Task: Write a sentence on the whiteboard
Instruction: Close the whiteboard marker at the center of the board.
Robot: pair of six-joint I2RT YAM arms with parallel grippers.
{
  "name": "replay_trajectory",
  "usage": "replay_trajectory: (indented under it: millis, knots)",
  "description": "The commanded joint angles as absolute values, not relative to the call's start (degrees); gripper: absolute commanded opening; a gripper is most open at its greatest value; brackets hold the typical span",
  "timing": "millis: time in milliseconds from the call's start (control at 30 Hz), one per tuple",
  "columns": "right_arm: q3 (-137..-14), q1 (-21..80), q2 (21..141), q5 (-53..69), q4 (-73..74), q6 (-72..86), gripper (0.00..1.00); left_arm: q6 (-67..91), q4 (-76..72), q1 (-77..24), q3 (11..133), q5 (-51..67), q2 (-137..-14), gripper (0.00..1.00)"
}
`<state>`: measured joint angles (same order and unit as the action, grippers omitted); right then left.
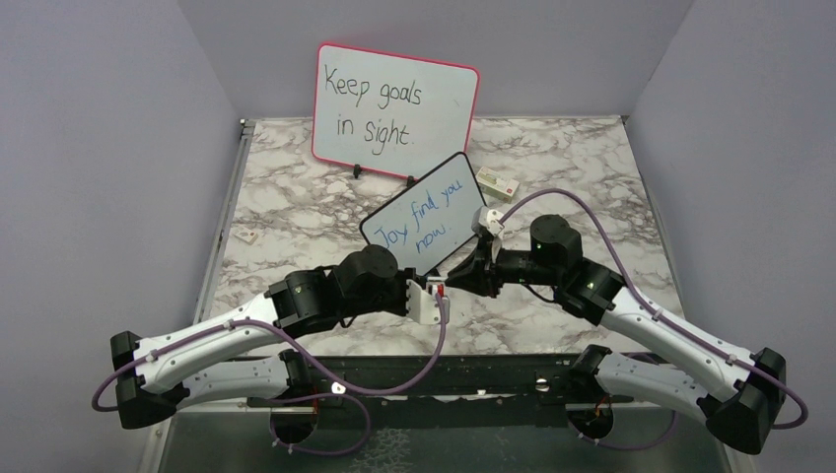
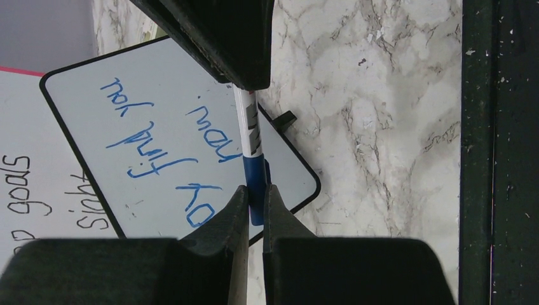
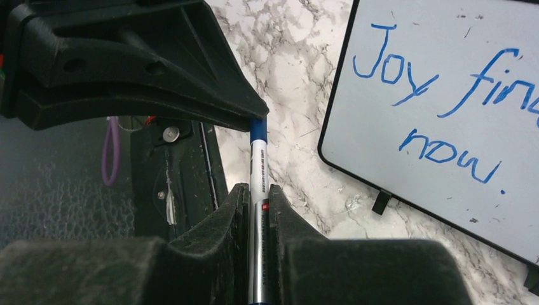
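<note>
The black-framed whiteboard (image 1: 449, 169) stands tilted at the table's middle. The sentence (image 1: 426, 212) on it, in blue, reads "Joy find you now." Just in front of the board my two grippers meet tip to tip on one marker (image 3: 258, 162). My right gripper (image 3: 257, 189) is shut on the white barrel. My left gripper (image 2: 255, 190) is shut on the blue cap (image 2: 255, 178) at the barrel's end. In the top view the left gripper (image 1: 441, 293) and right gripper (image 1: 465, 280) nearly touch, and they hide most of the marker there.
A larger pink-framed whiteboard (image 1: 394, 103) with black writing stands behind. A small box (image 1: 498, 180) lies at the back right and a small flat piece (image 1: 246, 236) at the left. A black rail (image 1: 444, 379) runs along the near edge.
</note>
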<state>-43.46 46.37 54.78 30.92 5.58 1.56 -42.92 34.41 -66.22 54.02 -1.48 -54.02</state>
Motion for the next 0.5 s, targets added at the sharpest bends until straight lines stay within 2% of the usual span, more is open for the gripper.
replay_trajectory:
  millis: [0, 200, 400, 467]
  knots:
    - [-44.31, 46.85, 57.78, 31.99, -2.07, 5.75, 0.00, -45.14, 18.72, -67.94, 59.87, 11.45, -56.46, 0.00]
    - [-44.07, 46.85, 59.31, 31.38, -4.16, 8.86, 0.01, -44.73, 14.18, -67.94, 59.78, 12.28, -57.62, 0.00]
    - [-42.93, 46.56, 56.68, 23.26, -0.45, 5.79, 0.00, -45.95, 17.18, -67.94, 57.54, 3.70, -54.90, 0.00]
    - [-42.37, 46.04, 55.77, 23.07, -0.10, 4.89, 0.01, -46.41, 19.61, -67.85, 56.91, -0.16, -53.42, 0.08]
